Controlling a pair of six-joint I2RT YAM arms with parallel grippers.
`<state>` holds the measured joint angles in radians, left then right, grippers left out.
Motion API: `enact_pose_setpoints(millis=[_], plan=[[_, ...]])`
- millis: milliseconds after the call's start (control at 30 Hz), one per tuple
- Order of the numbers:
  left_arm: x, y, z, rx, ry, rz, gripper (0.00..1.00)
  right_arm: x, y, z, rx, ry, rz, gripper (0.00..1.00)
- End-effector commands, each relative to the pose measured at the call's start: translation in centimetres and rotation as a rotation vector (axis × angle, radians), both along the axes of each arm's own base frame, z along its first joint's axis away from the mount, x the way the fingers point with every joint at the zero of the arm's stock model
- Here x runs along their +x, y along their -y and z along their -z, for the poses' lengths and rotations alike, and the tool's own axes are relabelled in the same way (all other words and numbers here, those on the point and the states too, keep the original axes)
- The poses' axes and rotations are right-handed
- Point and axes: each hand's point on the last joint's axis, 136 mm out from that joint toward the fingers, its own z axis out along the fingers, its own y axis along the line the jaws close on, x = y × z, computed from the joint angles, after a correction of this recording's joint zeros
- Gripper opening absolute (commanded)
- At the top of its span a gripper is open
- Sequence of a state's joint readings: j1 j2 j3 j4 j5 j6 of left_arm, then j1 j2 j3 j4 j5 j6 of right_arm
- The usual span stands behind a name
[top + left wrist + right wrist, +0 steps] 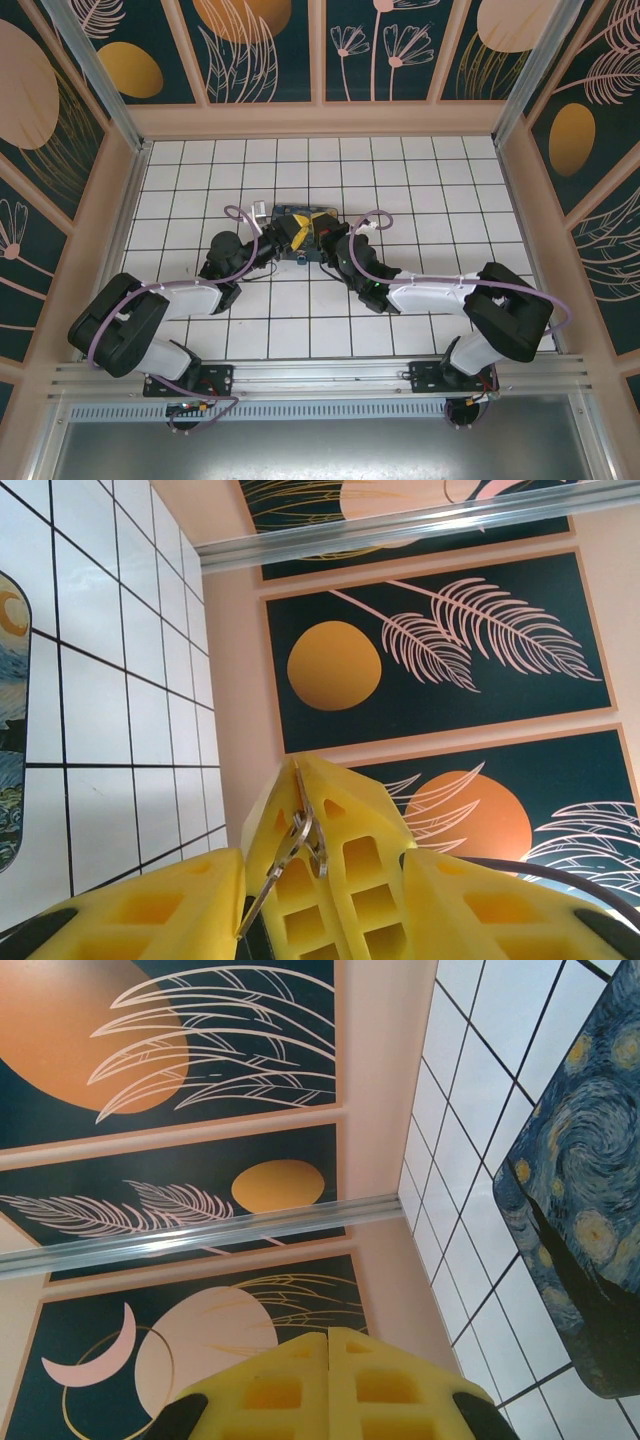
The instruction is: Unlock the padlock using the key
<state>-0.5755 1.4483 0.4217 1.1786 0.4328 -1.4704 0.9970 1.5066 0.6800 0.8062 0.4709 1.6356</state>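
In the left wrist view the thin grey key (268, 885) hangs with its ring from the seam of my right gripper's yellow fingers (340, 810), which are pressed together on it. My left gripper (320, 865) stands open, with one finger on each side of those fingers and its left finger close to the key's tip. From above, the left gripper (297, 238) and right gripper (318, 228) meet tip to tip over the middle of the tiled floor. The right gripper (328, 1335) shows a tight seam in its own view. The padlock is hidden.
A blue-and-yellow Starry Night box (292, 213) lies on the white tiles under the two grippers; it also shows as the box (8, 730) and the box (590, 1190) in the wrist views. Patterned walls enclose the floor, and purple cables (240, 225) loop from both wrists.
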Motion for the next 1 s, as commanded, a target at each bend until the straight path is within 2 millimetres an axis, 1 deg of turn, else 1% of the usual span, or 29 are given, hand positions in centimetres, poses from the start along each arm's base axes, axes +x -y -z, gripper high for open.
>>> enact_pose_setpoints(millis=[0,200,300,400,533,667,833,900,967], plan=[[-0.2,-0.1,-0.9,-0.025,0.038,-0.007,0.46,-0.1,-0.1,-1.2,0.061,0.016,0.013,0.00],[-0.3,-0.2,-0.5,-0.018,0.032,-0.010,0.43,-0.1,0.0,-1.1,0.060,0.011,0.020,0.00],[-0.3,-0.3,-0.4,-0.016,0.029,-0.012,0.38,-0.1,0.0,-0.9,0.058,0.007,0.021,0.00],[-0.3,-0.3,-0.3,-0.013,0.028,-0.012,0.37,-0.1,0.1,-0.9,0.058,0.006,0.023,0.00],[-0.3,-0.3,-0.2,-0.009,0.024,-0.015,0.31,-0.2,0.1,-0.9,0.059,0.004,0.024,0.00],[-0.3,-0.4,-0.2,-0.007,0.024,-0.018,0.29,-0.2,0.2,-0.7,0.054,0.000,0.027,0.00],[-0.3,-0.4,0.0,-0.001,0.020,-0.020,0.19,-0.2,0.3,-0.5,0.055,-0.005,0.034,0.00],[-0.3,-0.4,0.1,0.002,0.018,-0.022,0.17,-0.2,0.3,-0.5,0.055,-0.005,0.035,0.00],[-0.3,-0.4,0.3,0.006,0.014,-0.022,0.10,-0.2,0.3,-0.4,0.055,-0.007,0.036,0.00]])
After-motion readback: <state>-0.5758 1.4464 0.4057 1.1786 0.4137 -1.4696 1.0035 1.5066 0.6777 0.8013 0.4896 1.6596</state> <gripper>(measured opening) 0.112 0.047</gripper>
